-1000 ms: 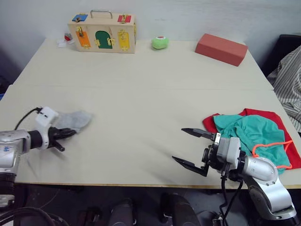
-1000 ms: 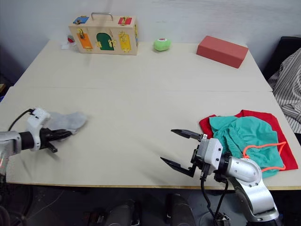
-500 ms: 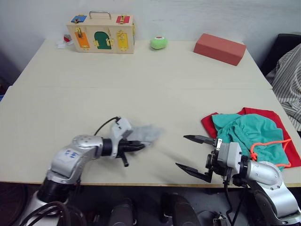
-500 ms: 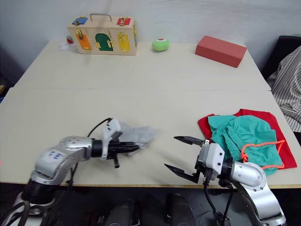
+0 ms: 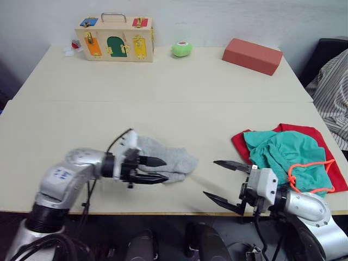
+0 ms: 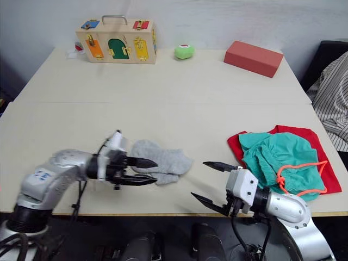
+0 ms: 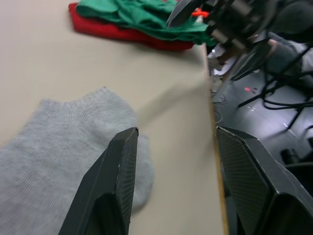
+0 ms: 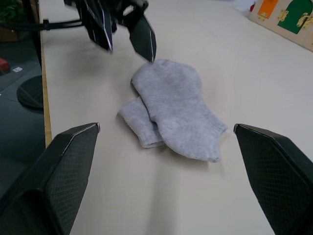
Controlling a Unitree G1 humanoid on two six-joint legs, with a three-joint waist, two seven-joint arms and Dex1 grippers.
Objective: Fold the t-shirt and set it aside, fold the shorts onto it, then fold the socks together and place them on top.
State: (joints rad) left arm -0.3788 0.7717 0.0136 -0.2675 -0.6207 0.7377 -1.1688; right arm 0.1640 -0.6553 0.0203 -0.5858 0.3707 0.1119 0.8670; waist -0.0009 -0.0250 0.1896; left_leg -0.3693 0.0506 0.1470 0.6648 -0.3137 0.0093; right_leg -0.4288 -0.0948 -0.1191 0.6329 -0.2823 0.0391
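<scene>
Since a second ago, my left hand has dragged the socks toward desk centre and now stands open (soft, light knit); best pinched at the cuff. My right hand waits open.

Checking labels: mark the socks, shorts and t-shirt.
socks [image 6: 163, 161], right eye view, middle of the grey knit.
shorts [image 6: 274, 157], right eye view, teal cloth centre.
t-shirt [image 5: 312, 132], left eye view, red far edge.

A pale counter carries three things along its far edge, well apart from one another: a wooden latch board box with a metal handle and coloured doors on the left, a small green ball in the middle, and a red block on the right. Striped cloth shows beyond the counter's right edge.
</scene>
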